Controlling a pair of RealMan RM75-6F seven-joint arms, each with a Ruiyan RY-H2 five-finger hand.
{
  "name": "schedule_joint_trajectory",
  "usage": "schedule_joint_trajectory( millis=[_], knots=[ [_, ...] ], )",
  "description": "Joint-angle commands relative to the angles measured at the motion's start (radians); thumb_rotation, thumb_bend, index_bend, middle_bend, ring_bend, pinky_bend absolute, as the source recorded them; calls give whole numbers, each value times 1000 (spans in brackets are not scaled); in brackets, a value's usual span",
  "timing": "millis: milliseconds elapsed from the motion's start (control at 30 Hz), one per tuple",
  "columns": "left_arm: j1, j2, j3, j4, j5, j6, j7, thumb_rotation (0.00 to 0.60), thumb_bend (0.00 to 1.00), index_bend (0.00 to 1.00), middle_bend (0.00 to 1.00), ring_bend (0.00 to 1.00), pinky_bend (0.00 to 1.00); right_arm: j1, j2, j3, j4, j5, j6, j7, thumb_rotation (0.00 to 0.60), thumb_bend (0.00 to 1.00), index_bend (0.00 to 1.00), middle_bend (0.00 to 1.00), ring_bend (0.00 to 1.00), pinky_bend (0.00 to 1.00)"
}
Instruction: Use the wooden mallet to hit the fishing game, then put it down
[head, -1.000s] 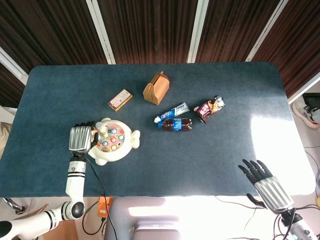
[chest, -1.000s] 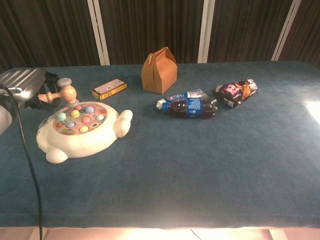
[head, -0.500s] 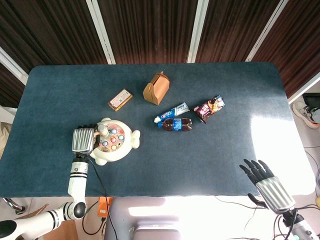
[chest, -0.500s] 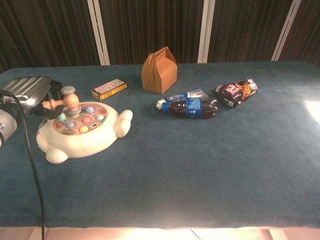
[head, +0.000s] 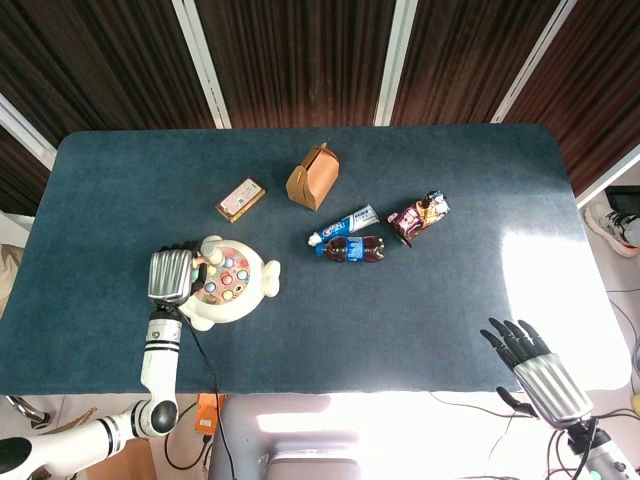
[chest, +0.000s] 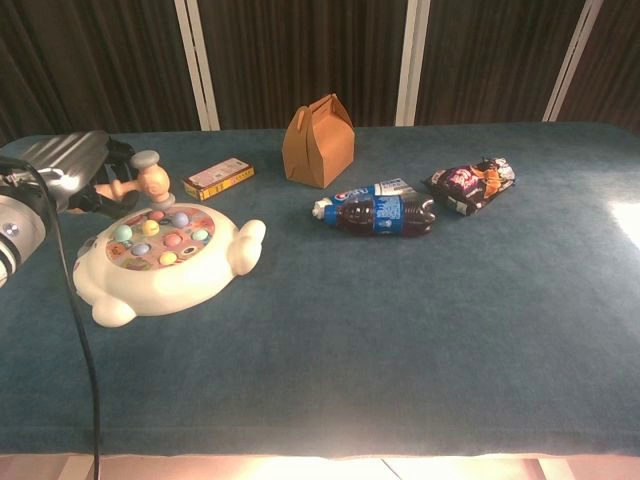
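The left hand (chest: 60, 172) grips the wooden mallet (chest: 145, 180), its head poised at eleven o'clock over the fishing game (chest: 160, 262) (right hand (head: 530, 365) idle, fingers spread).

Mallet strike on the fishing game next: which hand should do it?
Left. The left hand holds the wooden mallet just above the fishing game. The right hand is open at the near table edge, far off.
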Motion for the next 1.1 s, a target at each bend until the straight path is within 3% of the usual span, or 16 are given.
schedule_joint_trajectory(
  millis=[33, 800, 1100],
  knots=[
    [-19, -8, -17, 1, -16, -1, 16, 600, 740, 756, 646, 542, 642, -1, 1, 0, 0, -2, 2, 2, 600, 239, 0, 0, 0, 0],
    [-64, -85, 19, 124, -52, -39, 87, 600, 738, 756, 646, 542, 642, -11, 12, 0, 2, -7, 20, 20, 600, 239, 0, 0, 0, 0],
    [-52, -42, 4, 25, -22, -1, 47, 600, 738, 756, 646, 542, 642, -14, 12, 0, 3, -9, 25, 21, 600, 238, 0, 0, 0, 0]
  ],
)
